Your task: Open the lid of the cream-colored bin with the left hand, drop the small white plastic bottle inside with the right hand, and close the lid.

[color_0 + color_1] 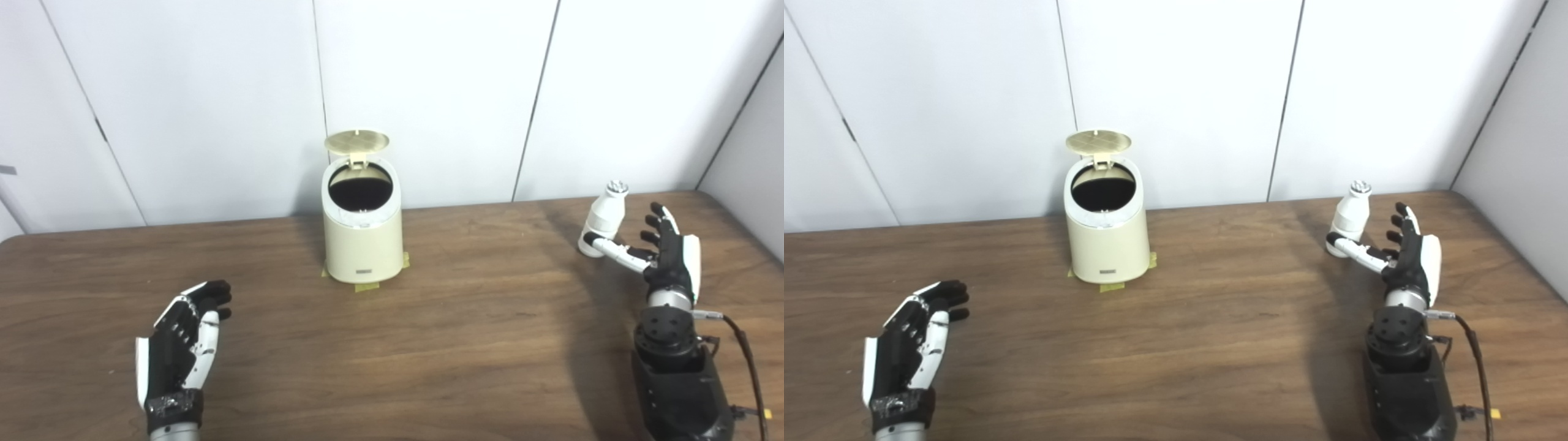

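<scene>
Two hands in play: the left robot hand (184, 343) is held well above the desk (465, 343) at about 8 o'clock from the bin, and the right robot hand (664, 257) is up at the bottle, around 3 o'clock.

Bin: the cream-colored bin (362, 239) stands upright at the back middle of the desk, on what look like yellowish tape marks (367, 285). Its lid (357, 141) is tipped up on the rear hinge and the dark mouth shows.

Bottle: the small white plastic bottle (603, 217) stands upright, well apart from the bin, off toward 3 o'clock.

Step in hand: I'd judge the lid-opening done and the pick-up of the bottle just beginning.

Left robot hand: partly closed, fingers curled together, holding nothing, well clear of the bin.

Right robot hand: wide open, palm turned toward the bottle. Its thumb (615, 250) lies across the base of the bottle, touching or just beside it; I cannot tell which. The fingers (655, 226) stand up just to the right, not wrapped.

Next move: from here I'd say the right robot hand must close around the bottle's body, lift, and carry it toward 9 o'clock to above the open mouth.

Risk: the thumb could nudge the bottle over before the fingers close.
</scene>
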Motion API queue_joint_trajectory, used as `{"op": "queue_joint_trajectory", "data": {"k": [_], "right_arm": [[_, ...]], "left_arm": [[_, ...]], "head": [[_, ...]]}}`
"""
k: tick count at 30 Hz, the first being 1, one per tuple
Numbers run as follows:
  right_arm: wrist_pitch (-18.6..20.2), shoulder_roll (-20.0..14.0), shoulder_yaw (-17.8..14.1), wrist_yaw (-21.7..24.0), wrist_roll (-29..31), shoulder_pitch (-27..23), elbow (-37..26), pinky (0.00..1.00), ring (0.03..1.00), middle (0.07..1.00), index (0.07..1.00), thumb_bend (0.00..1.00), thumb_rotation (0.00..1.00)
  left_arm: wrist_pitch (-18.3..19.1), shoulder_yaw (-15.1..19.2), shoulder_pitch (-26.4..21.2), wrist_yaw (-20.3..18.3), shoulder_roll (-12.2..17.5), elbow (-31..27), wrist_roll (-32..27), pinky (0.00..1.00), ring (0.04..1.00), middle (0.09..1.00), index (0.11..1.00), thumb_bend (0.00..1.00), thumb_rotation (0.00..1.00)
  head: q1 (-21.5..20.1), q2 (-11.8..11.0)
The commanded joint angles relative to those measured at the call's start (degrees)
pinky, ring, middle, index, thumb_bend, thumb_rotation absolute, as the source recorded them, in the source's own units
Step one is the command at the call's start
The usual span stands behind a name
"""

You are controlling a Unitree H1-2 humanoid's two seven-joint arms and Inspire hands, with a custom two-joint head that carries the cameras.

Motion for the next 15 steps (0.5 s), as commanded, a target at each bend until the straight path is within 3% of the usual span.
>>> {"op": "queue_joint_trajectory", "data": {"k": [1, 12, 15], "right_arm": [[-3.92, -1.28, -0.49, -1.33, 0.47, -2.48, -0.41, 0.67, 0.805, 0.866, 0.902, 0.84, 0.23], [-3.94, -1.10, 0.87, -2.14, -0.19, -1.43, -0.57, 0.63, 0.750, 0.812, 0.874, 0.86, 0.27], [-4.57, -1.01, 0.68, -1.76, 1.05, -1.63, 0.45, 0.63, 0.750, 0.807, 0.882, 0.83, 0.24]], "left_arm": [[-0.54, 0.27, 0.24, -0.09, 0.77, -0.48, 0.42, 0.66, 0.708, 0.698, 0.666, 0.25, 0.46], [-1.24, 0.43, 0.12, -0.26, 0.97, 0.03, -0.04, 0.66, 0.706, 0.696, 0.661, 0.24, 0.44], [-1.05, 0.53, 0.22, -0.25, 0.90, -0.17, -0.22, 0.65, 0.703, 0.693, 0.659, 0.24, 0.43]], "head": [[-0.04, 0.09], [-0.11, 0.12], [-0.06, 0.18]]}}
